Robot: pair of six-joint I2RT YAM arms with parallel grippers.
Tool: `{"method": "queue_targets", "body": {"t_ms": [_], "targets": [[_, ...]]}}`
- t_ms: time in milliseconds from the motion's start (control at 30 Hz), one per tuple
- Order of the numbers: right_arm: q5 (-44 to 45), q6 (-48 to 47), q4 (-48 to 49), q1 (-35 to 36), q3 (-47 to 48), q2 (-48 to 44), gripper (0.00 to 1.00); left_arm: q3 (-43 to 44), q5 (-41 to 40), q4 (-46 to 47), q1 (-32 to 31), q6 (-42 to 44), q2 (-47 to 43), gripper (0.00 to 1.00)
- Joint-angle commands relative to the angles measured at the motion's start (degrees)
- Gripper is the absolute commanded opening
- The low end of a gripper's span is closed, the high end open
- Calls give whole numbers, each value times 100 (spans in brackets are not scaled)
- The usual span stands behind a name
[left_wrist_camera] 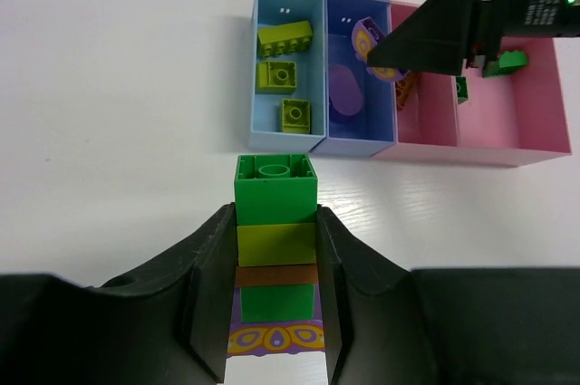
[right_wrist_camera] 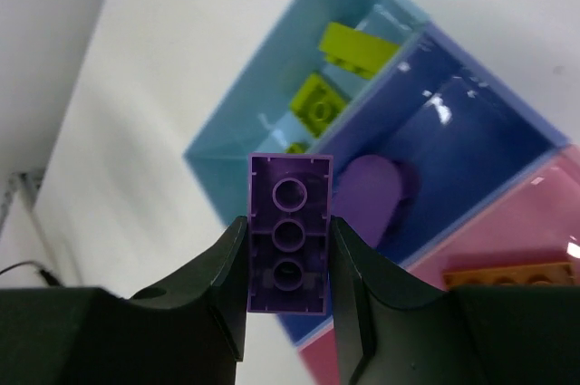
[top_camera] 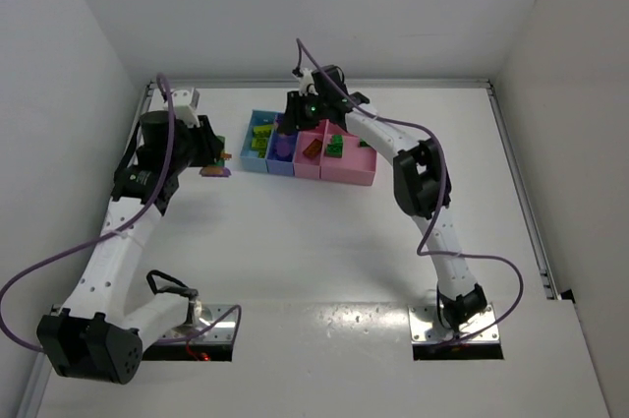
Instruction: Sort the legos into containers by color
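Purple brick (right_wrist_camera: 290,231) is clamped by right gripper (right_wrist_camera: 288,222) near the blue bin (right_wrist_camera: 471,131) and light blue bin (right_wrist_camera: 263,122) divider, so a misdrop is risked. Mixed stack (left_wrist_camera: 275,190) is pinched by left gripper (left_wrist_camera: 276,222).

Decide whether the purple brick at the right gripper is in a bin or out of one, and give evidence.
Out. The purple brick is clamped in the right gripper, held above the bins, not resting inside one.

White table (top_camera: 324,241), on it a joined row of four containers (top_camera: 346,174): light blue, blue, pink, pink
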Motion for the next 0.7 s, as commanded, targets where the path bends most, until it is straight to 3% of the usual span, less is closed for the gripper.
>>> {"method": "queue_targets", "body": {"t_ms": [0,67,100,133,167,267,400,500,667], "targets": [[606,-166,-44,-21,395,93,0,261,269,-30,173,-141,-172,0],[842,-166,-96,31,395,146,1,261,322,-30,227,-202,-233,0],[913,-219,-96,32,395,147,8,261,322,-30,227,-203,-233,0],[914,-219,-96,32,395,199,21,261,375,-30,279,-264,-233,0],[861,-219,-96,32,395,200,45,200,427,-30,279,-334,-233,0],[677,-219,-96,85,395,121,81,147,603,31,332,-518,-233,0],[71,-167,106,85,-35,-370,89,32,604,93,332,-931,-233,0],[-562,-166,229,15,-623,-1158,89,-99,193,93,262,-1579,-128,0],[-1520,-325,711,-38,-2810,-3023,90,-292,-283,93,51,-2453,48,0]]}}
